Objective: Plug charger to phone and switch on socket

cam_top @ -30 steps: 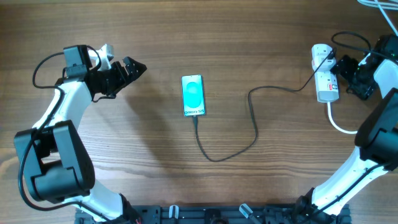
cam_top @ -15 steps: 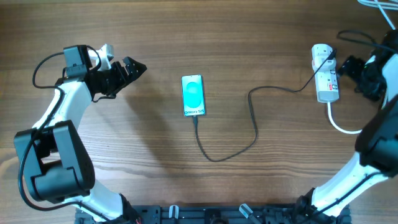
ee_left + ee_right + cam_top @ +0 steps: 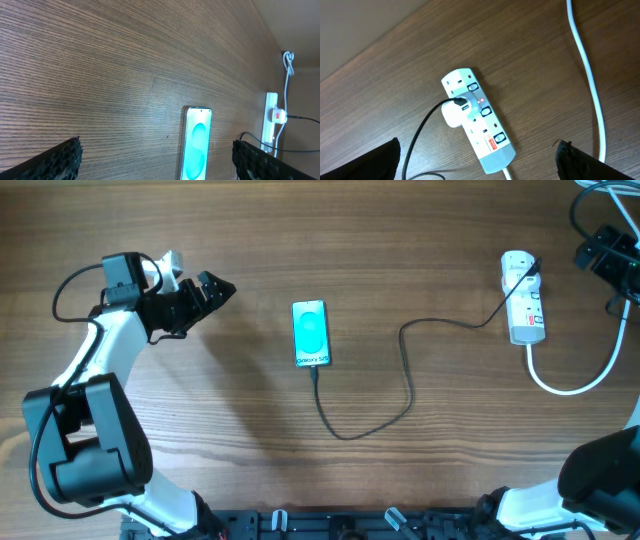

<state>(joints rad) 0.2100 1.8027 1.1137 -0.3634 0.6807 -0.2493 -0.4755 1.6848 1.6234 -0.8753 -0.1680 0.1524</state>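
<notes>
1. Nearest the arm bases, the brown wood-grain bench [image 3: 200, 410] carries the lowest loop of the long thin black charger cable [image 3: 410, 385]. The loop sags toward the near edge, between the phone and the socket.
2. Just beyond that loop, one end of the charger cable meets the near short edge of the small rectangular phone [image 3: 311, 333]. The phone lies flat around the middle of the bench, with its bright teal screen lit and facing up. A white strip of dark text runs across its near end.
3. Well to the left of the phone, the left arm's fingers [image 3: 212, 282] stand spread apart with nothing between them, pointing toward the phone. In the left wrist view the two dark fingertips frame the phone, with bare wood on either side of it.
4. On the right, the charger cable climbs to a white plug [image 3: 452, 114] seated in the white elongated plastic socket strip [image 3: 523, 298]. The strip lies flat, well apart from the phone. A small red light glows on it just beside the plug.
5. A thick white cord [image 3: 570, 388] leaves the socket strip's near end, curves to the right and runs up toward the far right corner.
6. Farthest off, the right arm's fingers [image 3: 385, 160] are spread wide and empty. They are held above the bench beyond and to the right of the socket strip, clear of it.
</notes>
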